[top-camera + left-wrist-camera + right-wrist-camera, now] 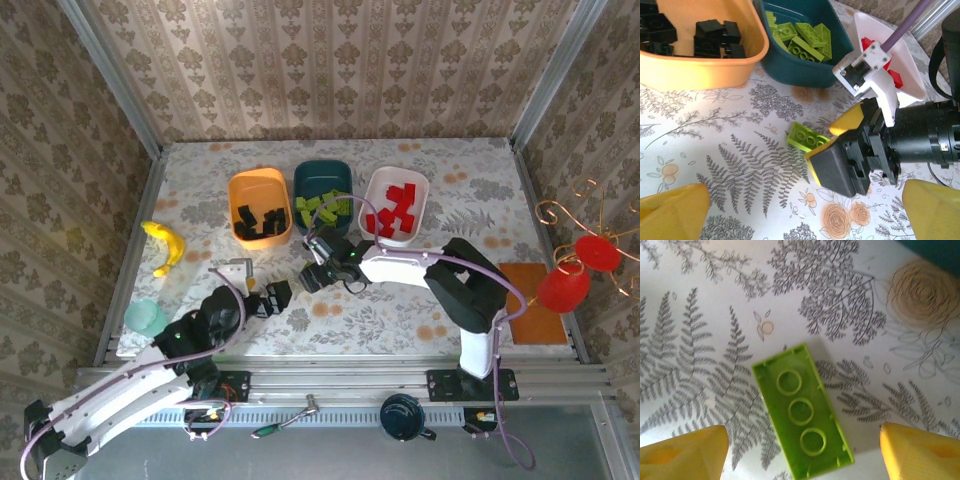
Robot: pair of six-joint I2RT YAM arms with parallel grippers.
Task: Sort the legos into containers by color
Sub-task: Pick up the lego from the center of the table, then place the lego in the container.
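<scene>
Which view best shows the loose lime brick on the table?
Right wrist: the lime brick fills the middle, underside up, between open jaws. Left wrist shows one end of it, partly behind the right gripper. In the top external view, that gripper hangs over it.

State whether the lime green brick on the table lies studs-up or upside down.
Upside down. The lime green brick shows its hollow underside, with three round tubes inside a thin rim, facing the right wrist camera.

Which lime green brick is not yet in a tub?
The single lime green brick lying on the table between the right gripper's fingers. All the other green bricks are inside the dark teal tub.
</scene>
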